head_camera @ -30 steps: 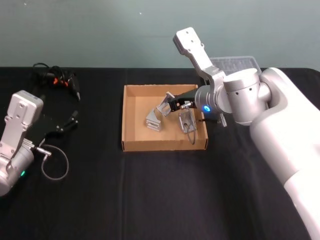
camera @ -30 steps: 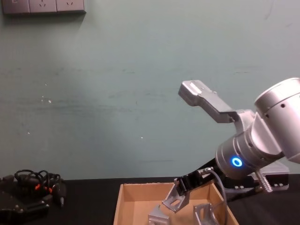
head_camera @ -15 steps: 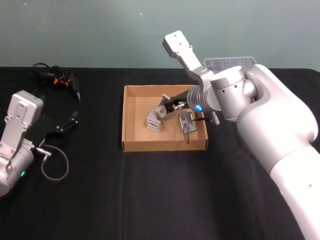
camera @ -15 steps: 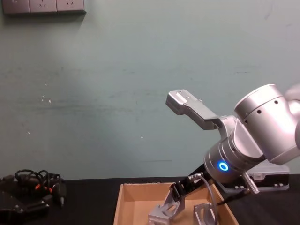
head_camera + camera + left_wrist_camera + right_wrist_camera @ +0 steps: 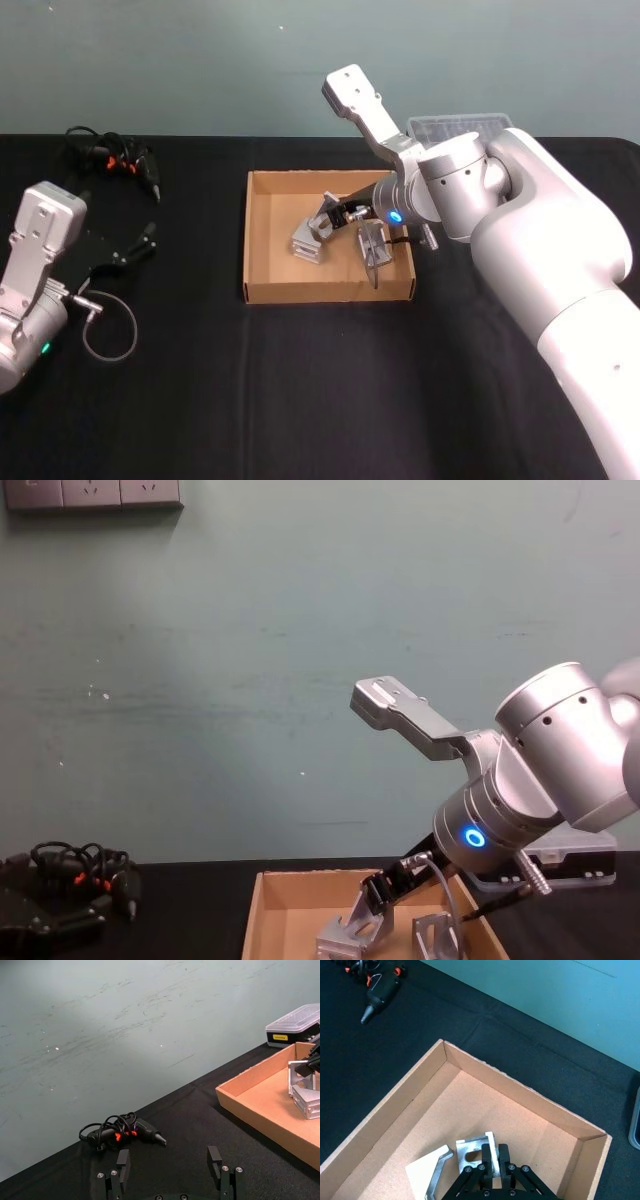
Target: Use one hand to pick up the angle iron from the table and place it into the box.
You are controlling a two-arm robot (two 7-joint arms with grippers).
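The tan cardboard box [image 5: 262, 240] lies in the middle of the black table [image 5: 300, 400]. My right gripper [image 5: 338, 212] reaches down into it and is shut on a silver angle iron [image 5: 324, 220], held tilted low over the box floor. In the right wrist view the gripper [image 5: 492, 1154] pinches the angle iron [image 5: 470, 1149] beside another angle iron [image 5: 427, 1172]. The chest view has the gripper [image 5: 376, 891], the angle iron [image 5: 358, 925] and the box [image 5: 290, 895]. My left gripper [image 5: 140, 243] rests open at the table's left, also in the left wrist view [image 5: 169, 1160].
Two more angle irons [image 5: 306, 245] [image 5: 372, 246] lie in the box. A clear-lidded plastic case [image 5: 460, 127] stands behind the right arm. Black cables with orange bits [image 5: 110, 155] lie at the back left. A cable loop [image 5: 108, 325] lies by the left arm.
My right gripper has moved left and lower into the box with the angle iron, bringing it close to the other pieces. The left arm has not moved.
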